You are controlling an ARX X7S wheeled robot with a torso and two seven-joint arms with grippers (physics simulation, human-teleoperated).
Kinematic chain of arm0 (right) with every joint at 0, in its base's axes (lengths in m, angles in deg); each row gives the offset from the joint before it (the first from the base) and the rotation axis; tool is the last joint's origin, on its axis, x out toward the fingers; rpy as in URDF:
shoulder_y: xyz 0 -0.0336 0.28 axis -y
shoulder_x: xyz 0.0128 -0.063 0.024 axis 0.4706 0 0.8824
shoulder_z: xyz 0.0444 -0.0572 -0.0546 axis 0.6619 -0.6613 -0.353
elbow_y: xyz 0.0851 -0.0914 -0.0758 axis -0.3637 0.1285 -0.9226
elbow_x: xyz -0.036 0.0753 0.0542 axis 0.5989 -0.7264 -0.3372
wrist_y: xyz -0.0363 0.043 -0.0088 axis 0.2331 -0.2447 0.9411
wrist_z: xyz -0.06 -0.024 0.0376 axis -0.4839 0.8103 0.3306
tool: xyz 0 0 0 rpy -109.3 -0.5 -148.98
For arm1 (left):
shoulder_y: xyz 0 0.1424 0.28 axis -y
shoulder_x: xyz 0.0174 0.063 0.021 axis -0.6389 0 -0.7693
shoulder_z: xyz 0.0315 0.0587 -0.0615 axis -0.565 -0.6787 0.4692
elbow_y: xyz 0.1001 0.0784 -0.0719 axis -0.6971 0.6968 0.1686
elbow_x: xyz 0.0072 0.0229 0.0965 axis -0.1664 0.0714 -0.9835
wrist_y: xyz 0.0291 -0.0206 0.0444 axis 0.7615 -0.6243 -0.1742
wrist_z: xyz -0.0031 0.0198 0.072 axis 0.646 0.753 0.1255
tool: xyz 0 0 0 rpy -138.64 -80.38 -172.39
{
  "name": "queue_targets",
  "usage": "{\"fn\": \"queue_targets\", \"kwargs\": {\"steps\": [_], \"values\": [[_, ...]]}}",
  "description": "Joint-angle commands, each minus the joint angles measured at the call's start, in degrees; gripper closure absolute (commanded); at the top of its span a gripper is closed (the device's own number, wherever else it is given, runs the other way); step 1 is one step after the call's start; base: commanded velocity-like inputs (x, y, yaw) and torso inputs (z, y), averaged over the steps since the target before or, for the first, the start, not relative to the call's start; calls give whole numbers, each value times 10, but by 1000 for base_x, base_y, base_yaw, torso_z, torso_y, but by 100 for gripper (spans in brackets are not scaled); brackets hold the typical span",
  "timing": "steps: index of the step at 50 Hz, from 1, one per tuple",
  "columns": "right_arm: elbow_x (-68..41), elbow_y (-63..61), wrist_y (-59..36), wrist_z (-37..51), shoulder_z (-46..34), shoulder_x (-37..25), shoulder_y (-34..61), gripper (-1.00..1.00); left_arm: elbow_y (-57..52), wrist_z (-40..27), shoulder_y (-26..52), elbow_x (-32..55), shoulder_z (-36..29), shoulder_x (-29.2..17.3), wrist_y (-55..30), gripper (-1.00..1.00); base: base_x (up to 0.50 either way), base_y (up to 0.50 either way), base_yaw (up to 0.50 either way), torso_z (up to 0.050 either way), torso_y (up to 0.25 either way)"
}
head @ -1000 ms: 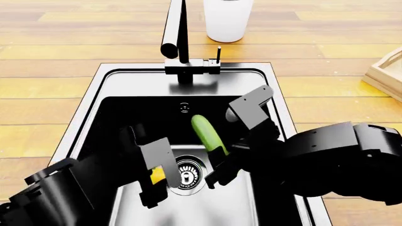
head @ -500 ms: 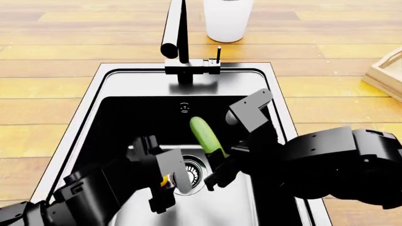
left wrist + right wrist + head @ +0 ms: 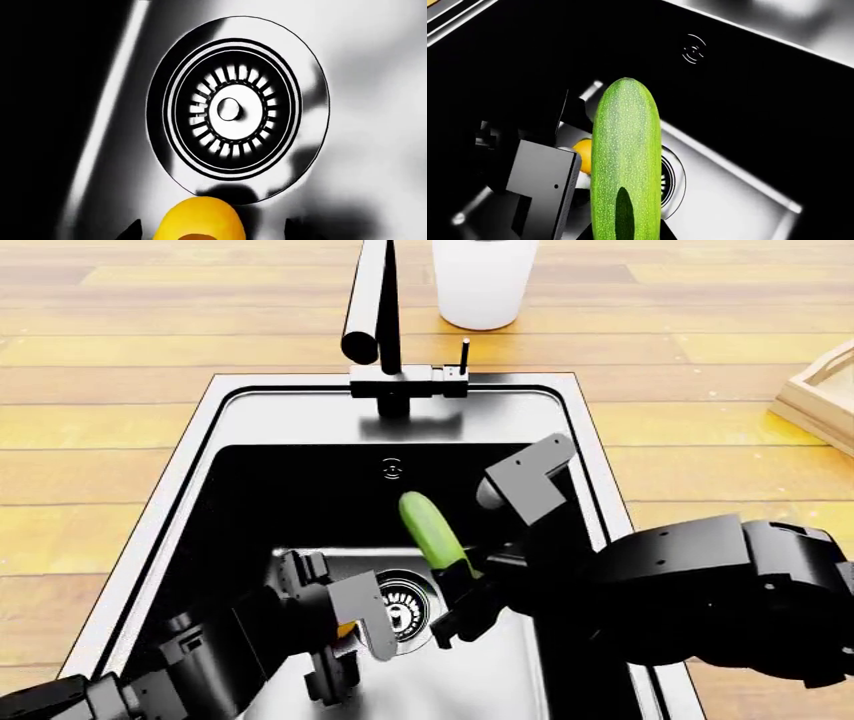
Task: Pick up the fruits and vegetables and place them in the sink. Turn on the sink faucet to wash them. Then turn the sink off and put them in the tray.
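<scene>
Black steel walls of the sink [image 3: 200, 430] frame both arms of the robot, reaching down toward the round drain [image 3: 400, 605]; the right tool [image 3: 454, 595] is clamped on the lower end of the green cucumber [image 3: 434, 530], which rises at a tilt just above and beside the drain, its free end pointing toward the faucet [image 3: 380, 330]; the right wrist view shows the cucumber [image 3: 626, 160] standing out lengthwise from between the jaws. The left tool [image 3: 344, 640] sits on the other side of the drain with the yellow lemon [image 3: 347, 628] between its fingers; whether it is pinching the fruit or merely straddling it cannot be told, since the left wrist view shows only the lemon [image 3: 199, 220] at the drain's edge, with dark finger tips either side and apart from it. The cucumber looks stiff, smooth and probably slick once wet; held near one end it will tend to swing, so a grip nearer its middle would likely carry it more steadily. The lemon appears light, firm and prone to roll on the basin floor; the tool should close across its widest part. The wooden tray [image 3: 821, 395] waits on the tabletop, well beyond the sink's right rim.
</scene>
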Motion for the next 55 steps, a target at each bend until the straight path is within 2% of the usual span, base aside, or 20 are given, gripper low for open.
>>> {"fn": "queue_targets", "kwargs": {"steps": [1,9,14,17,22,27,36,41,55], "values": [[11,5,2,-10,5,3,-5,100,34,11,-9,0,-21,3,-2,100,0,0,0,0,0],[11,3,2,-10,6,1,-6,100,49,-3,-7,-3,-12,7,3,100,0,0,0,0,-3],[11,1,2,-10,7,0,-6,100,56,-52,-2,-18,19,11,45,100,2,0,0,0,-4],[11,-1,2,-9,9,-3,-5,100,14,-79,4,-24,37,-1,57,100,0,0,0,0,0],[7,-14,6,-4,15,-14,-1,100,-57,-158,19,-94,29,-25,59,100,0,0,0,0,0],[2,-31,17,1,27,-29,1,100,-136,-172,24,-116,22,-58,37,100,0,0,0,0,0],[16,-70,50,13,49,-41,2,100,-223,-166,12,-98,34,-90,22,100,0,0,0,0,0],[54,-99,97,24,70,-52,-10,100,-254,-167,6,-61,73,-98,11,100,0,0,-1,0,175],[54,-113,151,82,89,-65,-38,100,-293,-253,-9,-47,168,-115,43,100,1,0,0,0,250]]}}
